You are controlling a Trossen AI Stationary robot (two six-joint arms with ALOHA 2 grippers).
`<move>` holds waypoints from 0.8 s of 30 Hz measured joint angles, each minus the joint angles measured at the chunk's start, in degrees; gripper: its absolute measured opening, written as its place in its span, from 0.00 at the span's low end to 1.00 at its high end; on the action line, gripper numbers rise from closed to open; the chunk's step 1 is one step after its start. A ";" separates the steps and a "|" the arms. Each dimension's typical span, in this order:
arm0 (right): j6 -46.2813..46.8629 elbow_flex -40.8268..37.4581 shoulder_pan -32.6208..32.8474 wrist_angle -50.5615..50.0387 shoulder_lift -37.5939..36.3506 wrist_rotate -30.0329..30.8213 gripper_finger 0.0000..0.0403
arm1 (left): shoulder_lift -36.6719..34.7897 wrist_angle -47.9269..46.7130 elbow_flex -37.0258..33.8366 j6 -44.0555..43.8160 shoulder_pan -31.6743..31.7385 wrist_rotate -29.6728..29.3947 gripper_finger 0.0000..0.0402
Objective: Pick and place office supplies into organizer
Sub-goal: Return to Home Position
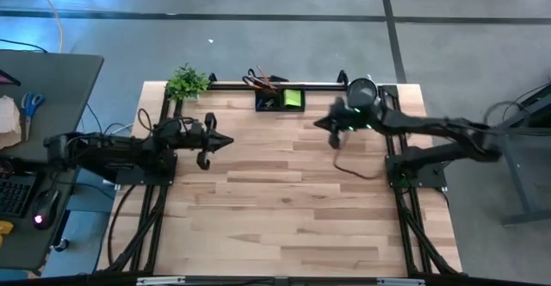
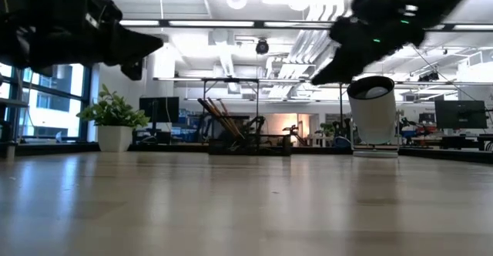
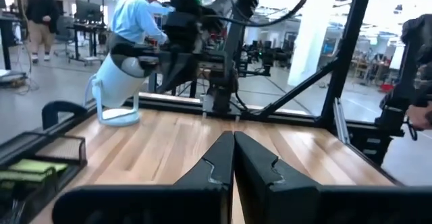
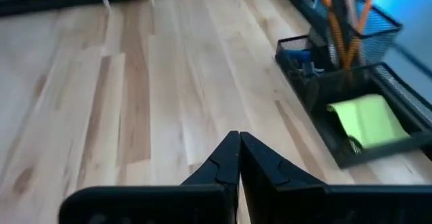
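1. closed fingers of the right gripper [image 4: 238,137] are being shown nearest, pressed together on nothing, hanging over the wooden table [image 4: 135,82] near the organizer [image 4: 307,92].
2. the left gripper [image 3: 233,137] is likewise being held with its fingers together and empty, above the table's left side and well apart from the organizer.
3. the organizer is being seen at the table's far edge, between the potted plant [image 1: 186,82] and the white desk lamp. the lime-green sticky-note pad [image 4: 368,119] is lying flat in its open compartment, and the orange pencils [image 4: 334,21] are standing tilted in its mesh pot.
4. the organizer is being judged light, stiff and apt to slide on the smooth wood. its mesh wall or rim is being judged the best hold, pinched from above.
5. the pad is being judged soft and thin, best taken by opposite edges. the pencils are being judged slim and prone to rolling, best taken mid-shaft.
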 joint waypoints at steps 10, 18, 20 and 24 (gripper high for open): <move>10.73 -29.05 -3.44 23.84 -24.32 0.63 0.00 | -7.21 -2.43 -1.19 -3.36 6.16 8.72 0.00; 14.88 -35.05 -3.76 16.38 -39.11 5.11 0.00 | -14.58 -8.01 -1.17 -7.57 12.15 11.68 0.00; 14.59 -35.05 -2.91 13.75 -42.11 5.11 0.00 | -16.77 -12.41 -1.17 -7.48 13.24 12.46 0.00; 13.60 -35.05 -1.11 10.43 -47.38 5.87 0.00 | -21.41 -19.84 -1.17 -6.98 14.58 11.38 0.00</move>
